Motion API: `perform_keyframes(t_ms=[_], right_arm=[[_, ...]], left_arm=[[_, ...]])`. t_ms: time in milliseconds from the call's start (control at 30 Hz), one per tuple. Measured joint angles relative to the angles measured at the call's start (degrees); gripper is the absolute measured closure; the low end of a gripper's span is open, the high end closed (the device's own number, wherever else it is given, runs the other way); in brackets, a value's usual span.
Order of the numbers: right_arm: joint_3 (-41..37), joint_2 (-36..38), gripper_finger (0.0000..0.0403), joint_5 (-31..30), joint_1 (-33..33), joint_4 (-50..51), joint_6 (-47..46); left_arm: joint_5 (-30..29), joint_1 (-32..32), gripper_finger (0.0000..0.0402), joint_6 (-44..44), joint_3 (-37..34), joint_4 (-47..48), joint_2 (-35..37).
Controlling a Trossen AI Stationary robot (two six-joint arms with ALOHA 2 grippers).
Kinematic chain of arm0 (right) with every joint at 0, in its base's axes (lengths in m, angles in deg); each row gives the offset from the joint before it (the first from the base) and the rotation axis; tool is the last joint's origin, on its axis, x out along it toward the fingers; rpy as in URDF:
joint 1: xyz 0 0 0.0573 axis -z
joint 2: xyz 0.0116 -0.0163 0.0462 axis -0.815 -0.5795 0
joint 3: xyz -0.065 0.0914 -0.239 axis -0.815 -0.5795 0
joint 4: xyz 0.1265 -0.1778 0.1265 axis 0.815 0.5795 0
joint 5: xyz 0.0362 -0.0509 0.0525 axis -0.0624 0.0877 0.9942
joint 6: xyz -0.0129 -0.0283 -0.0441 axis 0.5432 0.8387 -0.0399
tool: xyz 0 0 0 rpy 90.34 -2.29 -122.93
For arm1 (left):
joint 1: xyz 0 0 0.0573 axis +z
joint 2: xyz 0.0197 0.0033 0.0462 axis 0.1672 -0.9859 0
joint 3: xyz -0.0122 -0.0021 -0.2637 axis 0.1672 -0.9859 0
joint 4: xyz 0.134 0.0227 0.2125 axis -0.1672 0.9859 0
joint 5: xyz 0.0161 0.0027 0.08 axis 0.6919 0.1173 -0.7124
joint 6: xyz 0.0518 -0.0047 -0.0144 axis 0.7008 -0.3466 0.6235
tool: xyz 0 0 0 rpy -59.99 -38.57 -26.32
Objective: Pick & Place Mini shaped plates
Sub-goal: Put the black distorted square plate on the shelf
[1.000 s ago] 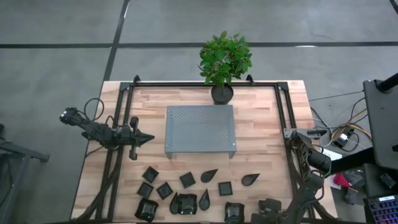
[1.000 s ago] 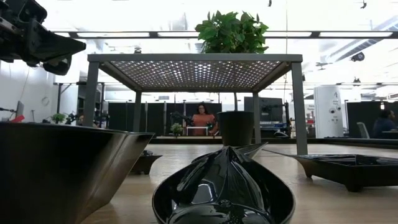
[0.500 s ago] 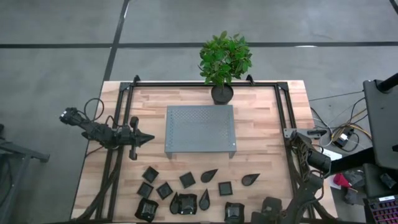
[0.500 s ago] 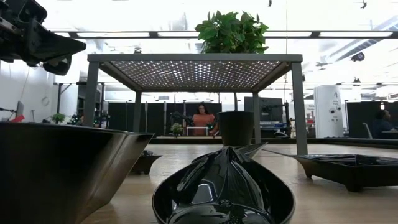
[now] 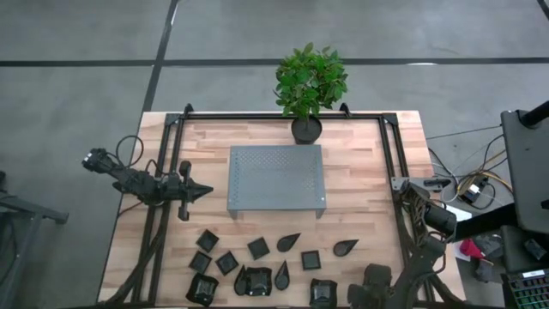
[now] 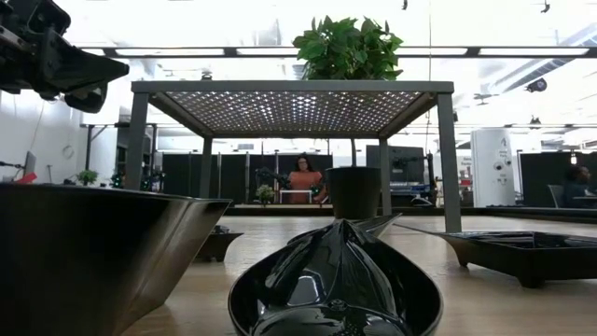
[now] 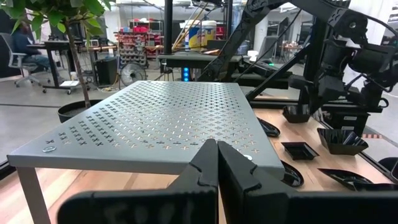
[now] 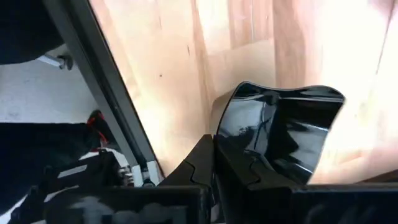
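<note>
Several tiny black dishes, square [image 5: 258, 248], teardrop [image 5: 288, 241] and rounded, lie scattered on the near half of the wooden table; one teardrop dish [image 6: 336, 280] fills the low view. The grey perforated platform [image 5: 276, 177] stands on its legs at the table's middle with nothing on it. My left gripper [image 5: 204, 190] hangs shut, left of the platform and pointing at it [image 7: 217, 149]. My right gripper [image 5: 375, 285] is shut low over the near right corner, its tips [image 8: 213, 146] right at a black rounded-square dish [image 8: 280, 130]. My right gripper's shut fingertips stand at the rim [image 8: 217, 118] of the rounded-square dish. Whether they touch the rim I cannot tell, nor whether the dish is on the table or off it.
A potted plant in a black pot [image 5: 306, 129] stands behind the platform at the far edge. Black frame rails [image 5: 167, 154] run along the left, right and far sides. Bare wood lies on both sides of the platform. A person [image 6: 303, 177] sits in the room beyond.
</note>
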Motion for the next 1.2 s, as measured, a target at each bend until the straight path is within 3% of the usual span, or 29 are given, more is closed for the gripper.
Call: perform_keyframes(t_ms=[567, 700, 833, 1200], right_arm=[[5.4, 1.4, 0.0394, -2.7, 8.7, 10.1, 18.5], [9.9, 1.4, 0.0394, -6.9, 10.4, 16.6, 22.9], [14.0, 2.1, 0.0394, -12.9, 11.8, 16.7, 31.0], [24.4, 2.8, 0.0394, -29.7, 15.9, 16.6, 42.6]], left_arm=[[0.0, 0.0, 0.0401, 0.0, 0.0, 0.0, 0.0], [0.0, 0.0, 0.0401, 0.0, 0.0, 0.0, 0.0], [0.0, 0.0, 0.0401, 0.0, 0.0, 0.0, 0.0], [0.0, 0.0, 0.0401, 0.0, 0.0, 0.0, 0.0]])
